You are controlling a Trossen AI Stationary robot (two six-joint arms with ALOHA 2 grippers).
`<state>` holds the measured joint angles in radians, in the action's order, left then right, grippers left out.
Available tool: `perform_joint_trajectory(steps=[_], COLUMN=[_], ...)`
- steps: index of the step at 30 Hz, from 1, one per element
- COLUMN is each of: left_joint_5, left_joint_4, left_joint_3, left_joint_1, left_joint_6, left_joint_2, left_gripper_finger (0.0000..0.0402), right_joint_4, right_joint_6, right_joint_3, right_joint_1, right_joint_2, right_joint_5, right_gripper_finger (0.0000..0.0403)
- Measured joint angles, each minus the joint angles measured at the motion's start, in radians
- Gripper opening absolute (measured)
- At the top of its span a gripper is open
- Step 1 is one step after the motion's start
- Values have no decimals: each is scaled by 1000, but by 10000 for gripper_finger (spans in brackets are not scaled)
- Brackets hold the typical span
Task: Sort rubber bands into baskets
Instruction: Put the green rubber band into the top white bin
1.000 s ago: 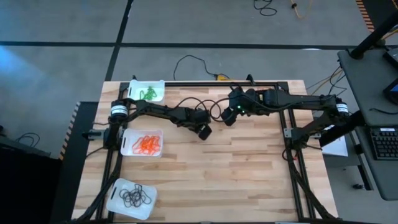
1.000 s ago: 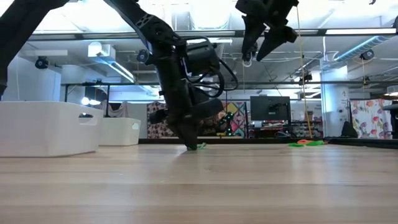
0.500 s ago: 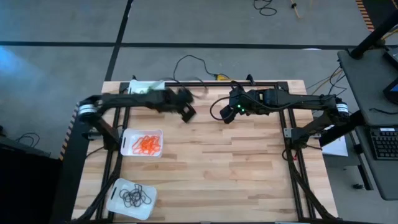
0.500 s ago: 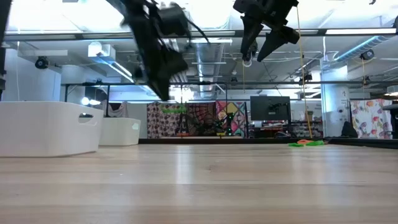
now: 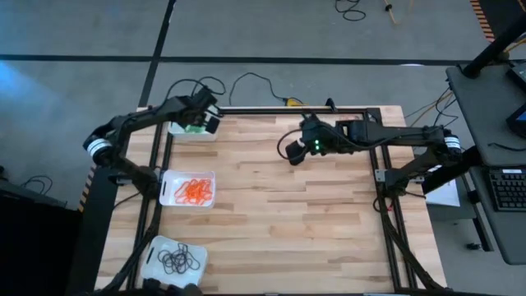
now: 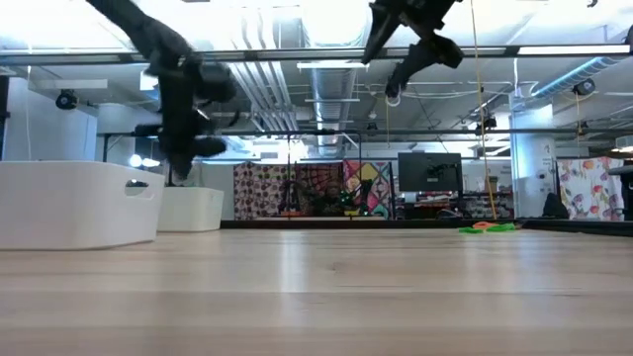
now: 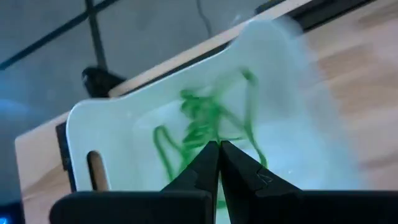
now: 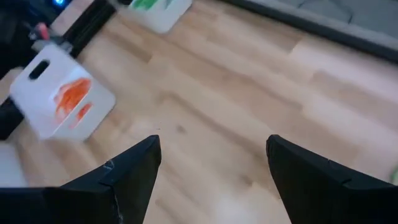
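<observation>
The left claw (image 5: 207, 117), clenched, hangs above the shallow white plastic basket (image 7: 112, 130) of thin green rubber bands (image 7: 208, 121) at the wooden worktop's (image 5: 312, 214) far left corner. The right claw (image 5: 294, 153), spread wide and empty, hovers mid-worktop.

The wooden worktop (image 5: 279, 214) is made of pale planks, with a black metal frame (image 5: 386, 205) running along its edges. Beyond its far edge, a black cable (image 5: 251, 82) loops over the grey floor (image 5: 82, 82). To the right stands a dark desk (image 5: 485, 107) carrying a keyboard (image 5: 509, 189). In the low view, a monitor (image 6: 428, 170) and colourful patterned hangings (image 6: 297, 188) show in the room behind.
</observation>
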<state>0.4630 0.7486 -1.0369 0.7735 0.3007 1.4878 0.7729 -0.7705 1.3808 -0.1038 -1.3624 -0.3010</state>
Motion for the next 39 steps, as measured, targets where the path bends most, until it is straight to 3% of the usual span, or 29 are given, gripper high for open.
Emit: perform_joint_trajectory(steps=[8, 14, 19, 26, 33, 39], left_joint_5=[-88, -102, -111, -109, -117, -239], left_joint_4=[-80, -55, 3, 151, 255, 227], left_joint_3=[58, -1, -78, -183, -229, -184], left_joint_1=[108, 133, 152, 154, 138, 104], left_joint_6=[-42, -84, -120, -127, -115, -69], left_joint_2=[69, 173, 248, 243, 135, -28], left_gripper_finger=[0, 13, 46, 108, 176, 211], right_joint_4=[259, 355, 262, -55, -248, -292], right_joint_6=[-234, -228, -145, -126, -82, -72], right_joint_3=[-37, -153, -312, -536, -634, -632], right_joint_1=[27, -57, -212, -405, -545, -592], right_joint_2=[-1, -1, -1, -1, -35, -150], right_joint_5=[9, 42, 65, 88, 75, 83], right_gripper_finger=[283, 280, 262, 224, 195, 208])
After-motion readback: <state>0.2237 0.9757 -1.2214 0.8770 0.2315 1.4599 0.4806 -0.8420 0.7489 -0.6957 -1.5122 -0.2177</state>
